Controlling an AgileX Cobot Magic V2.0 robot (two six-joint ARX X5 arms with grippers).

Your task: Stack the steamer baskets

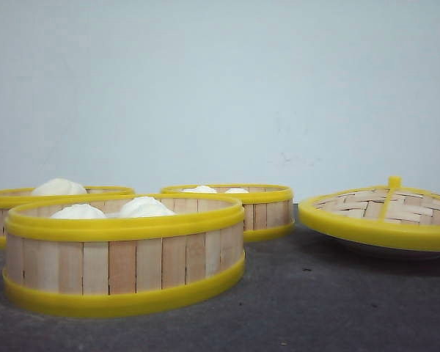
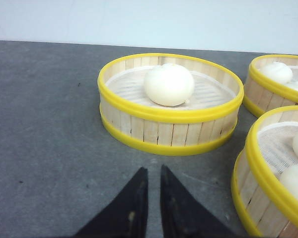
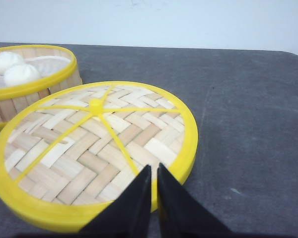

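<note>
Slatted pale-wood steamer baskets [image 1: 125,253] with glossy yellow rims, woven domed lid [image 3: 94,148], both grippers' black fingers nearly closed, empty.

Three steamer baskets [image 1: 125,253] [image 1: 7,209] [image 1: 260,209] left, apart; lid [image 1: 385,216] right, on plate [image 1: 385,251].

A dark grey table [image 1: 293,308] with a matte, slightly speckled surface meets a pale wall at its far edge. Three round steamer baskets stand directly on it, unstacked: one near and left of centre [image 1: 125,253], one far left [image 1: 0,209], one further back toward the middle [image 1: 257,209]. All hold white buns. To the right rests a woven lid [image 1: 385,213] with yellow rim and knob, apart from the baskets.
</note>
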